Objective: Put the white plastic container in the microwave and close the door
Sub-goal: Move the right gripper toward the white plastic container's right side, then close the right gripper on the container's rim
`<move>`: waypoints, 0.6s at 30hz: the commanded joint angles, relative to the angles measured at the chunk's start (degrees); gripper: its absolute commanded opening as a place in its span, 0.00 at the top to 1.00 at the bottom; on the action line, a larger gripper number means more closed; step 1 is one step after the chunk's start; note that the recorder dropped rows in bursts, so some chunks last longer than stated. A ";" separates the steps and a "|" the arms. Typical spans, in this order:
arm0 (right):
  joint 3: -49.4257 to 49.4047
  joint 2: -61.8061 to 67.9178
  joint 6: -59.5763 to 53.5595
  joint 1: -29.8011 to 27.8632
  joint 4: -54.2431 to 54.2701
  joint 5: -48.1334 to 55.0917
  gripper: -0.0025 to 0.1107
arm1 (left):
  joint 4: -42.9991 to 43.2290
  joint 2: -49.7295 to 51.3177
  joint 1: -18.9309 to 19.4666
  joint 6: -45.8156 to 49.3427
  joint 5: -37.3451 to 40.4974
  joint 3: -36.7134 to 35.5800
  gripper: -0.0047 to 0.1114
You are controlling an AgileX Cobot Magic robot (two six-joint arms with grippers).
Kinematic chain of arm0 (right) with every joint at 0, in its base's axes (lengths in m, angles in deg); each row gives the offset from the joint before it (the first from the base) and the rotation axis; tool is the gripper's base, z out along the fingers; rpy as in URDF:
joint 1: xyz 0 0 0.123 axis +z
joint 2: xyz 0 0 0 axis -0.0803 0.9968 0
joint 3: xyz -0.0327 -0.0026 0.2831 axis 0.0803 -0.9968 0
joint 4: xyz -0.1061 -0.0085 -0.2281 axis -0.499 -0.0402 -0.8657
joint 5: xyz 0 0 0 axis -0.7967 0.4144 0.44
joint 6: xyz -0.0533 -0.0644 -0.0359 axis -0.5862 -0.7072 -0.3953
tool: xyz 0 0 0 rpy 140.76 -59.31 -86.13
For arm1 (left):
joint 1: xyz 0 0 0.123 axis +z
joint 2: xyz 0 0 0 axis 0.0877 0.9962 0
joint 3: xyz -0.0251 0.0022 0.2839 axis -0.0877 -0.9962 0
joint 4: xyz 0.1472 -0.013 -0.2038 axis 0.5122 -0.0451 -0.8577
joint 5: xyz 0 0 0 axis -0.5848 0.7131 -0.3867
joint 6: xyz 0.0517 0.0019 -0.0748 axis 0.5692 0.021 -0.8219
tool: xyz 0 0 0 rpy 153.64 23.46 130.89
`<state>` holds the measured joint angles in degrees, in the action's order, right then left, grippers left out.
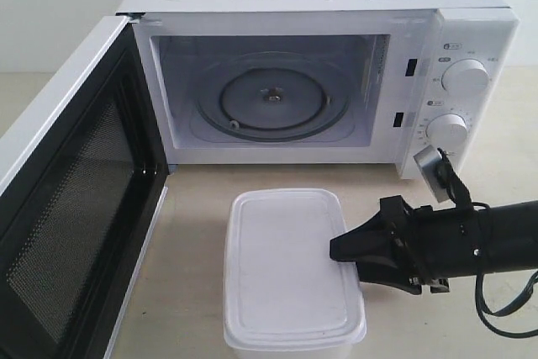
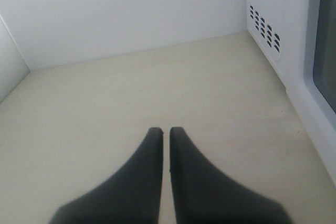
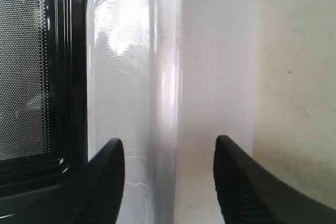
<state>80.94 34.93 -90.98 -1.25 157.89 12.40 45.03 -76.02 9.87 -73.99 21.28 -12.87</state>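
The white plastic container lies lidded on the table in front of the microwave. The door is swung wide open to the left, showing its black mesh inner face, and the glass turntable is bare. My right gripper reaches in from the right at the container's right edge. In the right wrist view this gripper is open, its jaws straddling the container with one finger on the lid side and one on the wall side. My left gripper is shut and empty over bare table, and is out of the exterior view.
The open door stands close beyond the container's left side. In the left wrist view the microwave's vented side wall and the door's outer window lie to one side, with a white wall behind. A cable hangs from the right arm.
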 commanded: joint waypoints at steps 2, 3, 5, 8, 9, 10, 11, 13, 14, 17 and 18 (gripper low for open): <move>0.06 0.01 -0.50 0.04 -0.68 -0.63 0.67 | -0.05 0.21 0.19 -0.55 -0.40 -0.22 0.92; 0.06 0.01 -0.50 0.04 -0.99 -0.78 0.72 | -0.05 0.21 0.19 -0.55 -0.40 -0.22 0.92; 0.06 0.01 -0.88 0.04 -1.39 -0.82 0.81 | -0.05 0.21 0.19 -0.55 -0.40 -0.22 0.92; 0.06 0.01 -1.70 0.04 -1.53 -0.82 0.91 | -0.05 0.21 0.19 -0.55 -0.40 -0.22 0.92; 0.06 0.01 -2.00 0.04 -1.53 -0.68 0.93 | -0.05 0.21 0.19 -0.55 -0.40 -0.22 0.92; 0.06 0.01 -2.34 0.04 -1.53 -0.45 0.96 | -0.05 0.21 0.19 -0.55 -0.40 -0.22 0.92; 0.06 0.01 -2.44 0.04 -1.53 -0.18 0.98 | -0.05 0.21 0.19 -0.55 -0.40 -0.22 0.92; 0.06 -0.11 -2.44 0.04 -1.53 0.08 0.98 | -0.05 0.21 0.19 -0.55 -0.40 -0.22 0.92; 0.06 -0.35 -2.44 0.04 -1.53 0.29 0.98 | -0.05 0.21 0.19 -0.55 -0.40 -0.22 0.92; 0.06 -1.98 -2.44 0.04 -1.53 0.30 0.98 | -0.05 0.21 0.19 -0.55 -0.40 -0.22 0.92; 0.06 -2.88 -2.44 0.04 -1.53 0.18 0.98 | -0.05 0.21 0.19 -0.55 -0.40 -0.22 0.92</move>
<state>81.01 34.17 -92.68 -1.25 156.72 12.31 45.03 -76.02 9.87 -73.99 21.28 -12.87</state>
